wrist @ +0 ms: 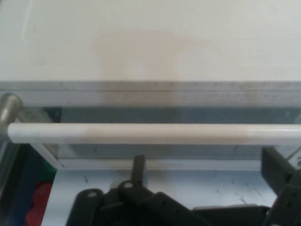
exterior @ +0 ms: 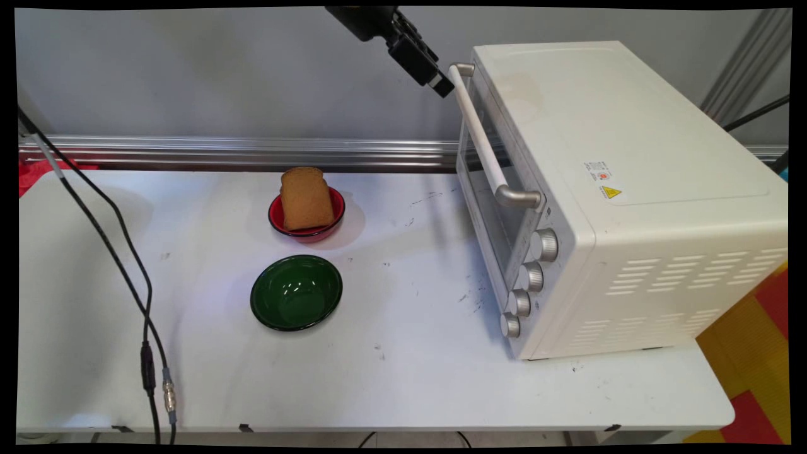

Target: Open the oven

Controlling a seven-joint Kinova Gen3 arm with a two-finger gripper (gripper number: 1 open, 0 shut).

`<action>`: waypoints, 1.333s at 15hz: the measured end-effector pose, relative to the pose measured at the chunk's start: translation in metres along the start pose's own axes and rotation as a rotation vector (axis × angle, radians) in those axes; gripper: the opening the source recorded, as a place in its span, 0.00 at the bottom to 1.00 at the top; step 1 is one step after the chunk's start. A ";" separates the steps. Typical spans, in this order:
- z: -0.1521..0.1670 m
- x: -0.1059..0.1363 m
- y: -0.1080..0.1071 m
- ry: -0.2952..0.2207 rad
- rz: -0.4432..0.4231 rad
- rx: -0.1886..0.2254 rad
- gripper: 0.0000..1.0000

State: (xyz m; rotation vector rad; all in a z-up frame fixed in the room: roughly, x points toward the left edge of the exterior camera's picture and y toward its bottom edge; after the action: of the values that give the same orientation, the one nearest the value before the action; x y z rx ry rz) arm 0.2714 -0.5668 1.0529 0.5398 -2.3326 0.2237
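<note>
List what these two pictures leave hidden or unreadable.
- Oven inside: main view, the glass door is seen at a steep angle; hand view shows only its top strip behind the handle.
- Arm: main view, cut off by the top edge above the gripper.
- Labels on the oven top: main view, too small to read.
- Red bowl contents: main view, the bread covers them.
- Knob markings: too small.

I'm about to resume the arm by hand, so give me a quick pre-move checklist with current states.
1. Black two-finger gripper near the white bar handle of the white toaster oven: ok.
2. Oven door shut: ok.
3. Fingers astride the handle: no.
4. Gripper holding nothing: ok.
5. Brown bread slice leaning in the red bowl: ok.
6. Green bowl empty, away from the oven: ok.
</note>
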 end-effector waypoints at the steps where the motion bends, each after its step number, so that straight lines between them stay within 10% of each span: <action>1: 0.001 0.002 -0.001 -0.002 -0.002 -0.006 0.00; 20: 0.056 0.012 0.000 0.023 -0.067 -0.077 0.00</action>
State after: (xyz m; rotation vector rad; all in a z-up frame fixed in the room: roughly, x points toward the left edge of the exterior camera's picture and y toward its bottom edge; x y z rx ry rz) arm 0.2292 -0.5877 1.0207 0.5738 -2.2869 0.1076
